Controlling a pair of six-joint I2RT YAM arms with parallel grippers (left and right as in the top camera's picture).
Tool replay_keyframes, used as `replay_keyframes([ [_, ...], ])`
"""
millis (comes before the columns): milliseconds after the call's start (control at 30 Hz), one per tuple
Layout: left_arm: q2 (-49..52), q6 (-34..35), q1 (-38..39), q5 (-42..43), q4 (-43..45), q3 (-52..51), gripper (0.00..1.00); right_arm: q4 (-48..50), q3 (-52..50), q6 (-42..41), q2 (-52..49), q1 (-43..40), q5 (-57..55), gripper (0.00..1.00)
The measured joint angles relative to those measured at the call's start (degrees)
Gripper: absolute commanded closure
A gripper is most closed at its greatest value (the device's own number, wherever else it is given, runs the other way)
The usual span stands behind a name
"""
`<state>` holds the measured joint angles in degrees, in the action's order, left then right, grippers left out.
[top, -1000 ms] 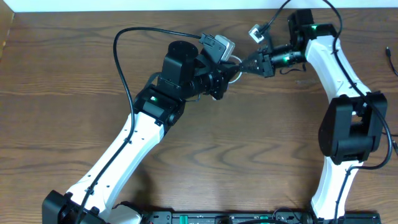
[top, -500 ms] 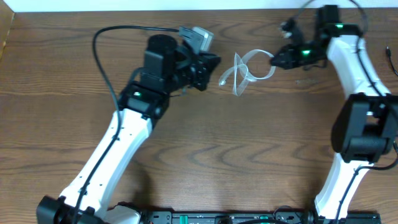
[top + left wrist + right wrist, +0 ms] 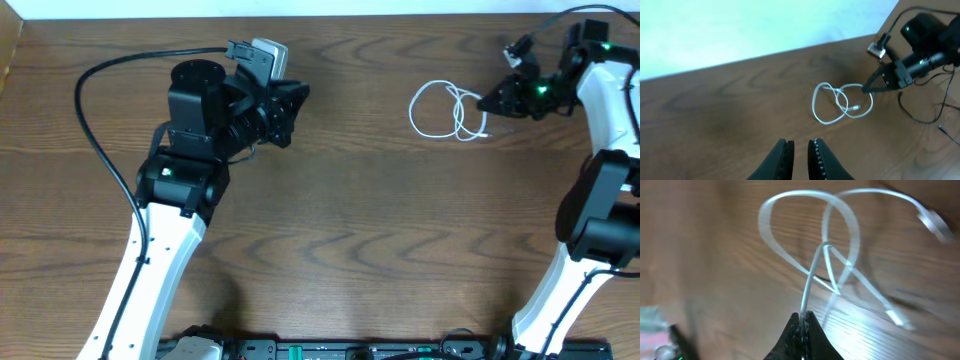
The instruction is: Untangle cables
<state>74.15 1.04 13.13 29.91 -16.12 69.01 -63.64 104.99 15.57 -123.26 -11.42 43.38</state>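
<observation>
The white cable (image 3: 812,280) trails leftward over the bench (image 3: 350,230) from the right pincer (image 3: 802,317), which is clamped on it; the left pincer (image 3: 800,144), nearly together, sits well apart.

White cable (image 3: 811,277) smeared with blur in the right wrist view, its plug ends (image 3: 934,222) indistinct.

I've got a dark wood-grain counter (image 3: 380,250). A white cable (image 3: 413,108) lies on it toward the far right, in loose overlapping loops. Near that, further right, a thin black cord (image 3: 912,116) trails across the wood.
</observation>
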Motion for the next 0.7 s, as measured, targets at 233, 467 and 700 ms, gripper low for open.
replay_keyframes([
  [233, 2.16, -0.02, 0.0, -0.02, -3.13, 0.0, 0.84, -0.96, 0.0, 2.16, 0.0, 5.11, 8.2, 0.99],
  [467, 2.6, -1.75, 0.0, 0.15, -4.52, 0.0, 0.84, -0.81, 0.0, 3.52, 0.0, 8.31, 10.4, 0.9],
  [700, 2.6, -2.6, 0.0, 0.22, -4.72, 0.0, 0.84, 1.03, 0.0, 3.13, 0.0, 12.61, 4.26, 0.83],
])
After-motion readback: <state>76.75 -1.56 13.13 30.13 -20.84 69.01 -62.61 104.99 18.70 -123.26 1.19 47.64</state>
